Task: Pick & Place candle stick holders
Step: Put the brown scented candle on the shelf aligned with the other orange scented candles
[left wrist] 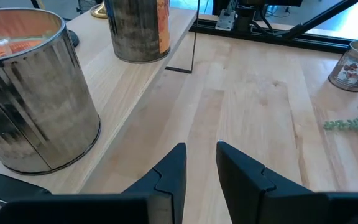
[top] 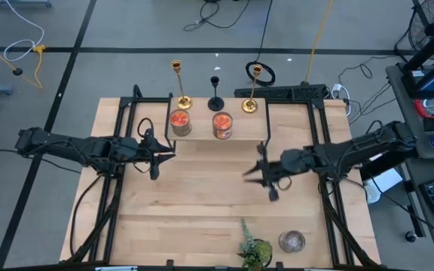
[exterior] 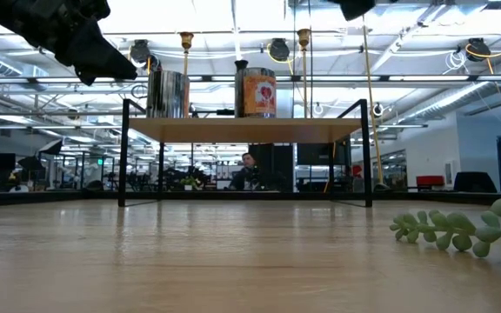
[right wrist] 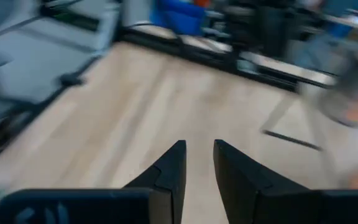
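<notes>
High view: 3 candle stick holders stand in a row on the raised wooden shelf (top: 202, 129) at the far edge of the table (top: 202, 218): left gold holder (top: 179, 84), short black holder (top: 215, 94) in the middle, right gold holder (top: 252, 90). 2 jar candles with orange filling sit on the same shelf just in front of them, the left jar (top: 180, 123) near the left gold holder, the right jar (top: 222, 125) between the black and right gold ones. Left gripper (top: 157, 156) hovers above the table just left of the shelf, near the left jar; holds nothing; in the left wrist view its fingers (left wrist: 166, 177) are nearly together with a narrow slit between them. That view also shows both jars close by on the shelf. Right gripper (top: 264, 178) is over mid-table, in front of the shelf's right end, well apart from all 3 holders; empty too; right wrist view shows fingers (right wrist: 235, 174) with the same narrow gap, bare wood beyond. Near the front edge: small green plant (top: 253, 248) and a grey jar candle (top: 291, 242) just beside it. Low view: the 2 gold stems (exterior: 185, 52) rise behind the jars on the shelf; a person (exterior: 249, 172) sits in the room beyond the table.
</notes>
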